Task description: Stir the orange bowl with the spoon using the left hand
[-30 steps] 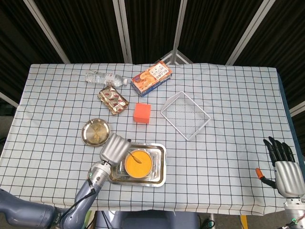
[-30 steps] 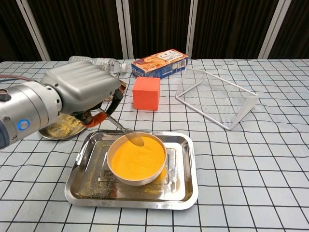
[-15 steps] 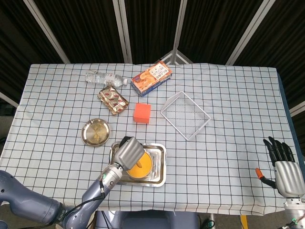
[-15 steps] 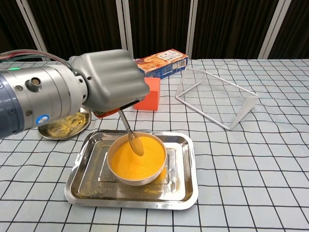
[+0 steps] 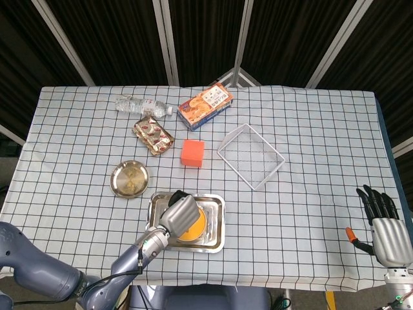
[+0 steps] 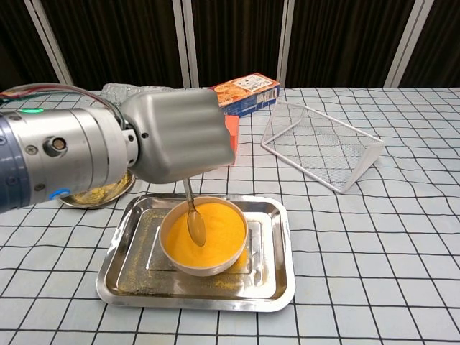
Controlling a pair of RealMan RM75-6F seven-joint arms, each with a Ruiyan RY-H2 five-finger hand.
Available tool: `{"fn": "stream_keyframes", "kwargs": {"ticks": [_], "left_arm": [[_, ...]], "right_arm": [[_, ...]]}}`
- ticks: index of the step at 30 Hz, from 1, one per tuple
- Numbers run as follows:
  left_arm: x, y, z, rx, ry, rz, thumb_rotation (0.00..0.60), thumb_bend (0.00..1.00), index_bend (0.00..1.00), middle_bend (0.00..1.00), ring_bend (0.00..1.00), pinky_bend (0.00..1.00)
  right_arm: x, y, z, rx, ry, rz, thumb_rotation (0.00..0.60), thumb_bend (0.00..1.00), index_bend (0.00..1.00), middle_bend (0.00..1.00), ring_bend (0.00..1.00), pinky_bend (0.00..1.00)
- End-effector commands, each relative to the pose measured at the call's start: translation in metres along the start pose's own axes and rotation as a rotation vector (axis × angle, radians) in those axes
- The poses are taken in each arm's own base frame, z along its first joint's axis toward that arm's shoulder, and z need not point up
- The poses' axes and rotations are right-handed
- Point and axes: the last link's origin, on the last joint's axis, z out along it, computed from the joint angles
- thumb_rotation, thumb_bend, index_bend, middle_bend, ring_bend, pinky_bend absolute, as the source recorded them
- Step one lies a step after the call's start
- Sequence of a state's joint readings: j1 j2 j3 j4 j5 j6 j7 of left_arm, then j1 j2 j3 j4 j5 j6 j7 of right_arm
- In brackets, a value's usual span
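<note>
An orange bowl (image 6: 206,235) full of orange powder stands in a steel tray (image 6: 273,280). My left hand (image 6: 176,133) hovers just above it and grips a metal spoon (image 6: 194,220) whose tip dips into the powder. From the head view the left hand (image 5: 181,214) covers most of the bowl (image 5: 197,227) inside the tray (image 5: 214,223). My right hand (image 5: 382,227) hovers at the table's right front edge, fingers spread, holding nothing.
A small steel dish (image 5: 129,179) with crumbs lies left of the tray. Behind it stand an orange block (image 5: 192,153), a wire basket (image 5: 251,155), a snack box (image 5: 205,104), a snack packet (image 5: 153,135) and a lying water bottle (image 5: 141,105).
My left hand has moved right, from beside the tray to over the bowl. The spoon has swung from slanted to nearly upright, its tip now further into the powder.
</note>
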State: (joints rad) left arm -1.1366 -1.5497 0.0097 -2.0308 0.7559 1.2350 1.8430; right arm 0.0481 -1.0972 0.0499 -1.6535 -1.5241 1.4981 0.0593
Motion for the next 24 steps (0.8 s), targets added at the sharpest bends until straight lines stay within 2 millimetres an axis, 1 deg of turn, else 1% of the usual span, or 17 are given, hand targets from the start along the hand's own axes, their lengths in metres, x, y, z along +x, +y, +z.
{"fn": "stream_keyframes", "kwargs": {"ticks": [1,13,24], "left_arm": [[0.000,0.004,0.000,-0.011,0.000,0.008,0.600,0.81,0.83,1.00,0.95,0.96],[-0.002,0.014,0.003,-0.014,-0.053,0.029,0.600,0.81,0.84,1.00,0.94,0.96],[-0.003,0.021,0.018,0.008,-0.106,0.016,0.600,0.82,0.85,1.00,0.95,0.97]], "right_arm": [[0.000,0.000,0.000,-0.001,-0.001,0.001,0.600,0.36,0.00,0.00,0.00,0.00],[0.000,0.000,0.000,-0.002,-0.002,0.004,0.600,0.36,0.00,0.00,0.00,0.00],[0.000,-0.001,0.001,0.001,-0.007,0.008,0.600,0.36,0.00,0.00,0.00,0.00]]}}
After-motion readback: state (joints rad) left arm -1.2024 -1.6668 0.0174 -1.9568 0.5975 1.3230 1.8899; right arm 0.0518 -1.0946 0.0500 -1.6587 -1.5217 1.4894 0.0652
